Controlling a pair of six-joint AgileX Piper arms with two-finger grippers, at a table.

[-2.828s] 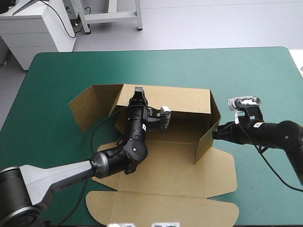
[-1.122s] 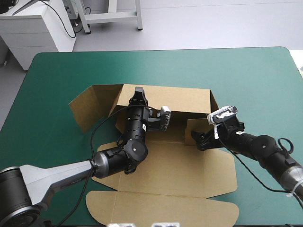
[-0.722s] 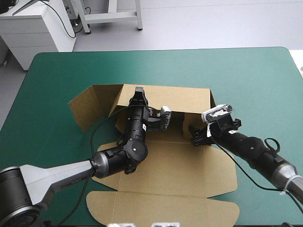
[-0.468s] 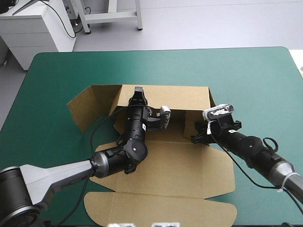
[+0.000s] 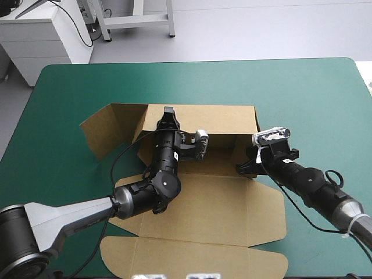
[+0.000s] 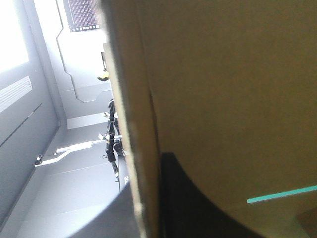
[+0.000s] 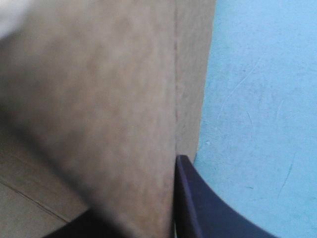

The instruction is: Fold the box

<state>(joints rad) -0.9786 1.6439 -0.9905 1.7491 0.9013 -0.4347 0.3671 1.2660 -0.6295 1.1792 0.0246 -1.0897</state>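
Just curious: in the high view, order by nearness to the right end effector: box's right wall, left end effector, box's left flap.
1. Right wall, in its grip.
2. Left end effector, at back wall.
3. Left flap, far left.

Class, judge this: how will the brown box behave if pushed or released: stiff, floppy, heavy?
Probably stiff: the box panels look flat, bending only at creases. Likely light: thin board, its back wall held upright by the left end effector. It might drop if released.
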